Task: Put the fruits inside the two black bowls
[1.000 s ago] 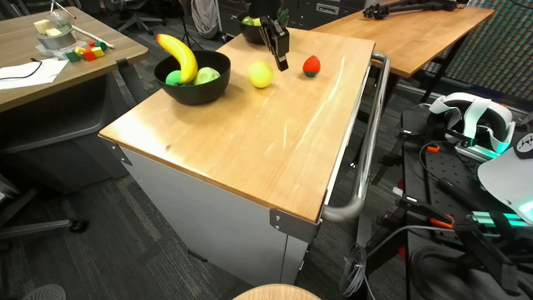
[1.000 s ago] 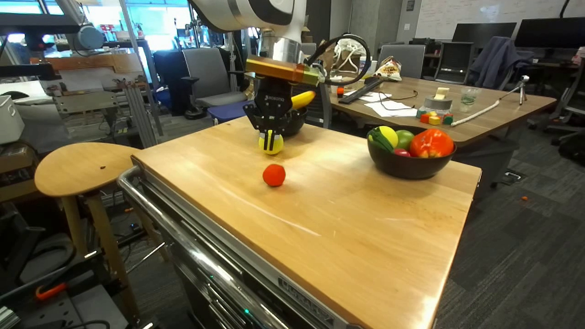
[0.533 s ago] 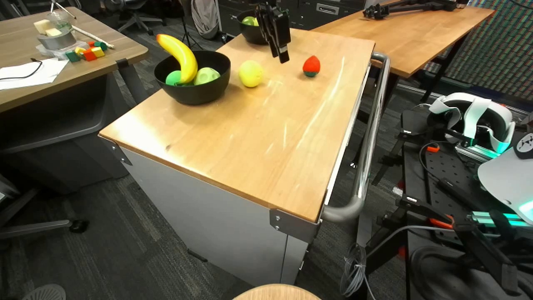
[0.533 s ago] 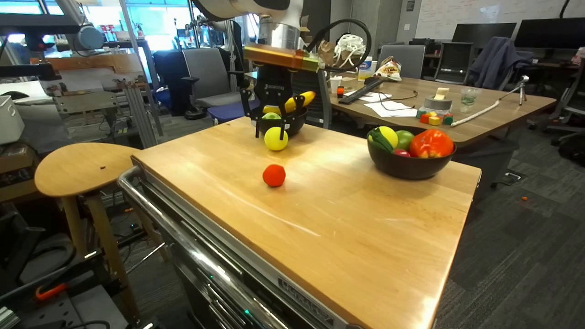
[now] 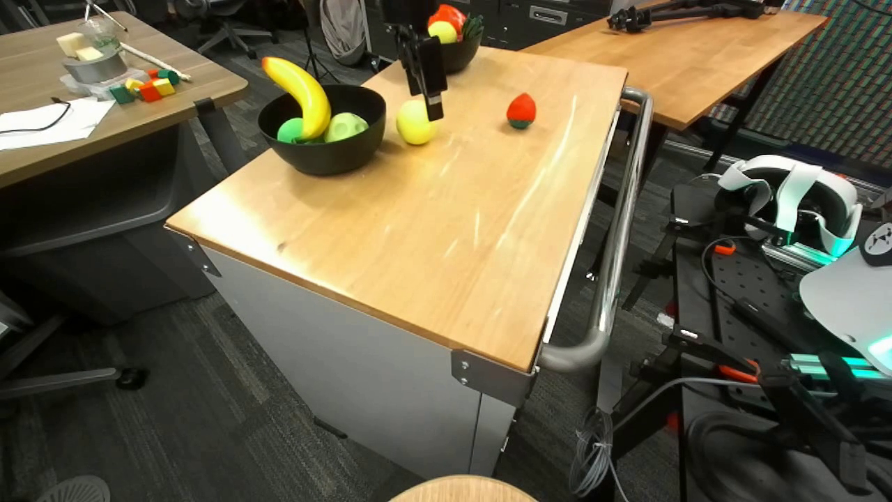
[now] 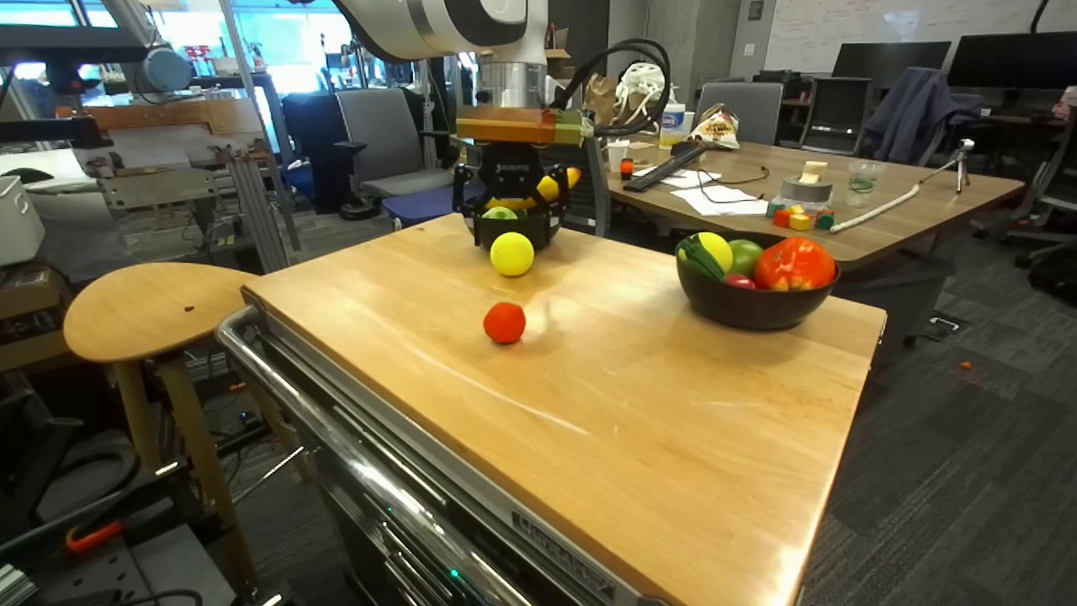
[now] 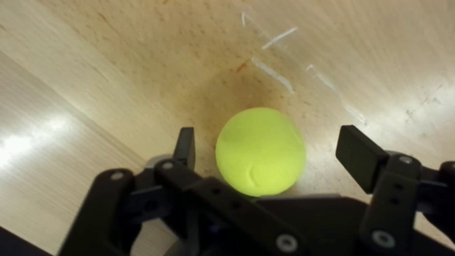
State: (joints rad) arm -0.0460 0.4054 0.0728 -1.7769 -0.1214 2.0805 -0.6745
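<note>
Pale wood tabletop (image 6: 639, 396) lies beneath the pincer (image 7: 270, 150), its jaws spread wide; in the wrist view the yellow ball (image 7: 261, 153) shows between them, a gap either side. Near the pincer are the red fruit (image 6: 505, 323) and the black bowl (image 5: 333, 159) with the banana (image 5: 306, 97); farther from it stands a second black bowl (image 6: 757, 310).

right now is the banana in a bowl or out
In: an exterior view shows the banana with its lower end inside a black bowl, between green fruits, its tip poking out above.
</note>
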